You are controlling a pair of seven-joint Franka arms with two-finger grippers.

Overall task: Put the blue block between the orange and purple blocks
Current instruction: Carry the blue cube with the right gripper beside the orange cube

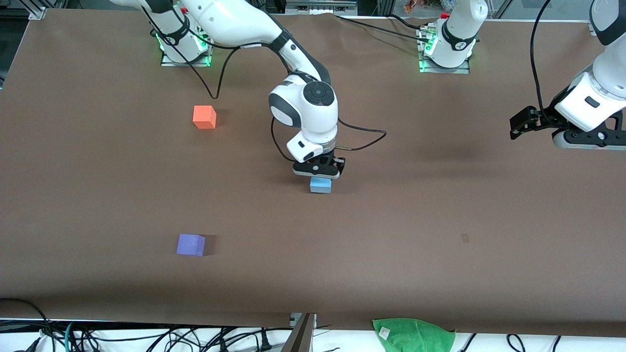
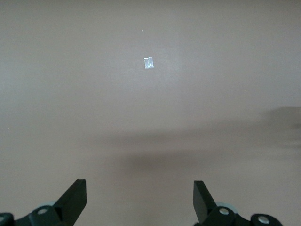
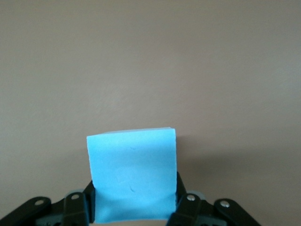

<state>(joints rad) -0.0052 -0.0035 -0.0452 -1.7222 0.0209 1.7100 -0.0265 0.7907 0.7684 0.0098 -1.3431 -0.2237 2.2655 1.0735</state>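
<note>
The blue block [image 1: 321,185], a light sky-blue cube, is near the middle of the table, between the fingers of my right gripper [image 1: 320,172]. In the right wrist view the gripper [image 3: 135,192] is shut on the block [image 3: 131,169], pressing its sides, clear above the tabletop. The orange block [image 1: 204,117] lies toward the right arm's end, nearer the robots' bases. The purple block [image 1: 190,244] lies nearer the front camera, almost in line with the orange one. My left gripper [image 1: 522,124] waits open and empty above the left arm's end [image 2: 138,184].
A green cloth [image 1: 413,333] lies at the table edge nearest the front camera. A small dark mark [image 1: 465,238] is on the brown table cover. A small shiny patch [image 2: 149,62] shows on the table in the left wrist view.
</note>
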